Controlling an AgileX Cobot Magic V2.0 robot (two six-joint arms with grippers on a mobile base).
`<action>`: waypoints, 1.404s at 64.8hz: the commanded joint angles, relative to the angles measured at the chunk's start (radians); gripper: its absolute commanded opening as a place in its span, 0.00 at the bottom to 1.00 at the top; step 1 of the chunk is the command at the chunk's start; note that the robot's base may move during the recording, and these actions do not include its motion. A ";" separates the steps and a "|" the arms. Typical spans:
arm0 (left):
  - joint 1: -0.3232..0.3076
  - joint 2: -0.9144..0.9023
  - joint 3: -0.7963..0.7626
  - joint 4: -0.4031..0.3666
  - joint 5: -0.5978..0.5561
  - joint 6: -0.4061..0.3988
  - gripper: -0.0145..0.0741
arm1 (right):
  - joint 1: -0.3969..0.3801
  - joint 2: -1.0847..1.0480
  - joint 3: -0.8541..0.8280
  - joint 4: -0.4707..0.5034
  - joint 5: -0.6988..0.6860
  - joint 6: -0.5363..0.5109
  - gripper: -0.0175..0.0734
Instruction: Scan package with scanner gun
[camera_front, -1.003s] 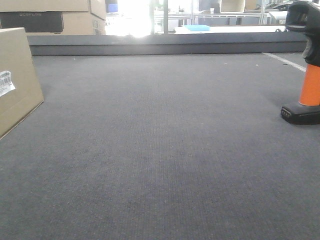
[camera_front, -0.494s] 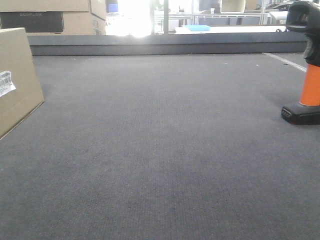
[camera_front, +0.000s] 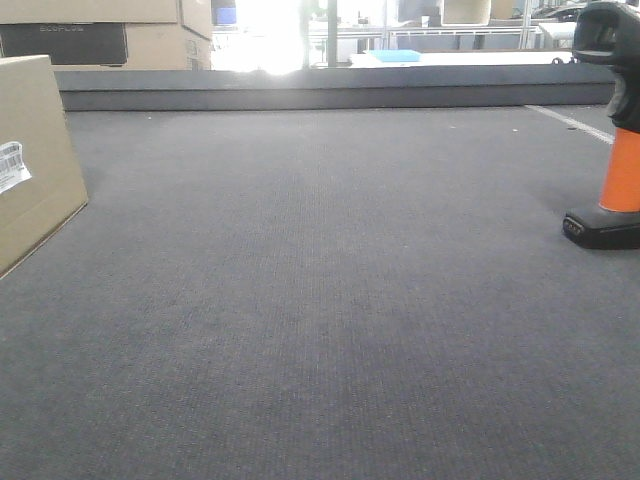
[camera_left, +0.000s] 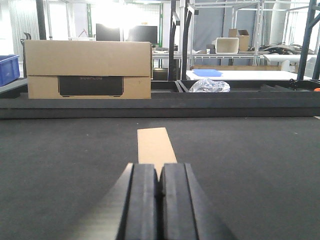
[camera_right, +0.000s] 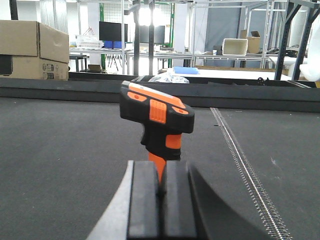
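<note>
The package (camera_front: 35, 150) is a tan cardboard box at the left edge of the front view, with a white barcode label (camera_front: 10, 165) on its face. In the left wrist view it shows as a narrow tan strip (camera_left: 154, 142) on the dark mat, just beyond my left gripper (camera_left: 159, 172), which is shut and empty. The scanner gun (camera_front: 615, 150) stands upright at the right edge of the front view, with a black head and base and an orange handle. In the right wrist view the scanner gun (camera_right: 157, 112) stands straight ahead of my right gripper (camera_right: 161, 170), which is shut and empty.
Larger stacked cardboard boxes with a dark panel (camera_left: 87, 70) stand behind the mat's raised dark back rim (camera_front: 330, 88). A blue bin (camera_left: 9, 70) is at the far left. A pale stitched line (camera_right: 245, 170) runs along the mat right of the scanner.
</note>
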 joint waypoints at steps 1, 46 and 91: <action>0.005 -0.002 0.000 0.000 -0.021 -0.003 0.04 | -0.002 -0.004 -0.001 -0.008 -0.009 0.001 0.01; 0.020 -0.025 0.104 -0.023 -0.125 0.056 0.04 | -0.002 -0.004 -0.001 -0.008 -0.009 0.001 0.01; 0.085 -0.032 0.334 -0.119 -0.323 0.097 0.04 | -0.002 -0.004 -0.001 -0.008 -0.009 0.001 0.01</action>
